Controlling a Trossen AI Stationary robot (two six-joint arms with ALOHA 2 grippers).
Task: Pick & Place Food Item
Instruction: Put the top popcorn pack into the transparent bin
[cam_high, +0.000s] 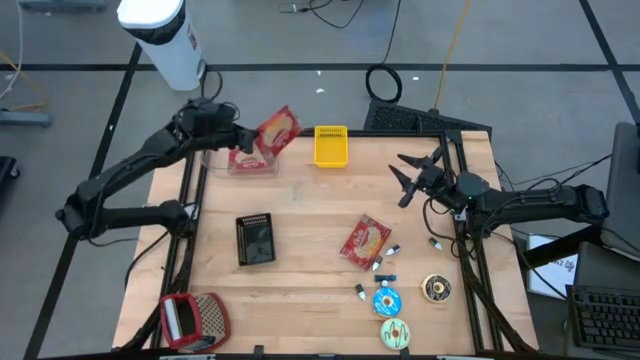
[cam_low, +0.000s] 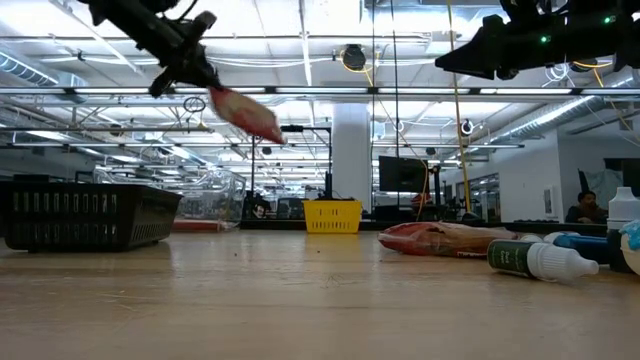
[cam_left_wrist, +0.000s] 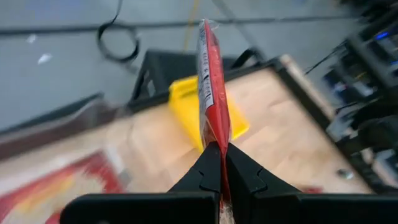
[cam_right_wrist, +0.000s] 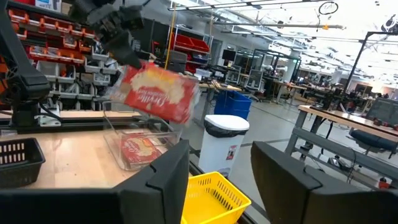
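A red snack packet (cam_high: 279, 129) hangs in the air over the table's far left part, with my left gripper (cam_high: 243, 140) shut on it. In the left wrist view the packet (cam_left_wrist: 210, 74) shows edge-on. Just below it stands a clear box (cam_high: 247, 163) with another red packet (cam_right_wrist: 138, 149) lying inside. A third red packet (cam_high: 365, 242) lies flat on the table right of centre. My right gripper (cam_high: 403, 178) hovers open at the right side, above the table, with nothing between its fingers (cam_right_wrist: 165, 180). My left gripper pinches the packet's near edge (cam_left_wrist: 219, 152) between its two fingers. The fingers come from the table's left, slanting a little downward. The packet sticks out ahead of the fingertips, standing on edge, lifted clear of the clear box and the table.
A yellow basket (cam_high: 330, 146) stands at the far middle and a black basket (cam_high: 256, 240) left of centre. Small bottles and round items (cam_high: 388, 290) lie at the near right. A red and white object (cam_high: 195, 320) sits at the near left corner.
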